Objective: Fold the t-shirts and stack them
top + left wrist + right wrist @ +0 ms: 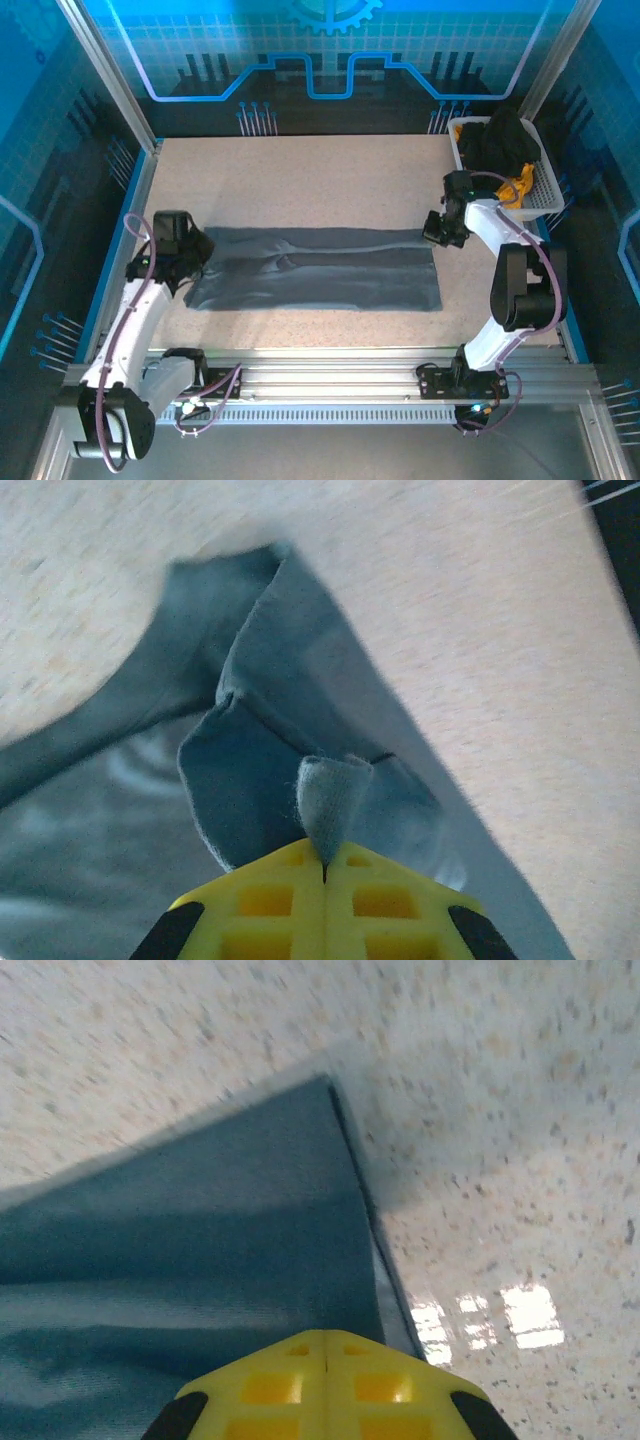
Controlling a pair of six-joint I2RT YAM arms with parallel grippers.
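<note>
A large slate-grey t-shirt (320, 270) lies as a long folded band across the middle of the table. At the band's left end my left gripper (197, 260) is shut on a pinch of the grey cloth (330, 800), and bunched folds hang beyond the yellow fingertips (270, 900). My right gripper (441, 232) is at the band's far right corner. Its jaws (325, 1345) are closed, with the grey cloth (200, 1220) running taut from under them to a raised corner. A black t-shirt (500, 140) and an orange-yellow one (521, 185) sit in the basket.
The white slatted basket (546, 192) stands at the table's back right corner, close behind the right arm. Bare speckled tabletop (300, 180) stretches behind the grey shirt. A metal rail (330, 365) runs along the near edge.
</note>
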